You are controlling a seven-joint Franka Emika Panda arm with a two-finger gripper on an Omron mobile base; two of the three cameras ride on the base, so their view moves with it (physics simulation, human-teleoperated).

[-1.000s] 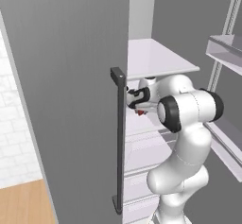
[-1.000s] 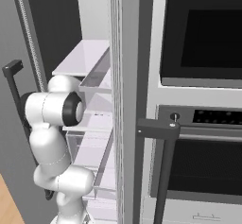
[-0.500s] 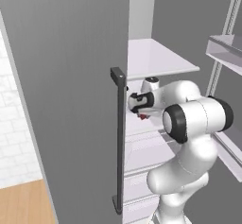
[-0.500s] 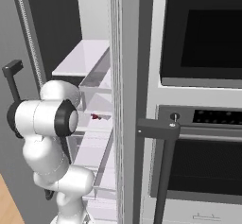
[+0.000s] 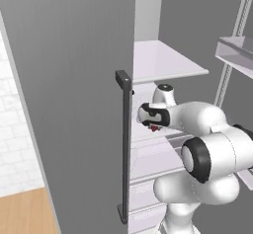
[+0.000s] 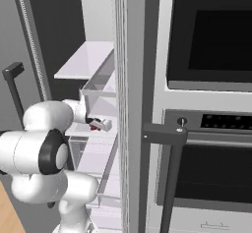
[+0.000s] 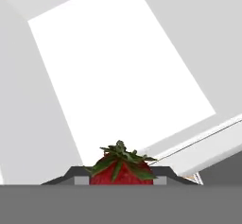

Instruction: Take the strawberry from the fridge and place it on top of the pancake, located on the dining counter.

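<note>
Strawberry [image 7: 121, 170] sits pinched between the two dark finger tips of the gripper [image 7: 121, 176], its green leaves pointing away from the hand; the jaws are drawn in close on the red fruit from both sides. Beyond the jaws in the hand view lies a bright white fridge shelf [image 7: 118, 72], with a pale shelf edge running off to the jaws' right.

In the left base view, the grey fridge door [image 5: 69, 99] with its long dark bar handle [image 5: 125, 149] stands just to the left of the gripper [image 5: 150, 124]. A speck of red, the strawberry [image 5: 154, 128], shows at the jaws, level with the shelves inside the fridge [image 5: 168, 60] and below the white upper shelf.

In the right base view, the gripper [image 6: 101, 125] reaches to the right of the white arm, holding the strawberry [image 6: 93, 127] beneath a clear drawer [image 6: 101, 92]. To the right of the jaws stand the edge of the second fridge door [image 6: 129, 104] and a dark wall oven [image 6: 206, 99].
</note>
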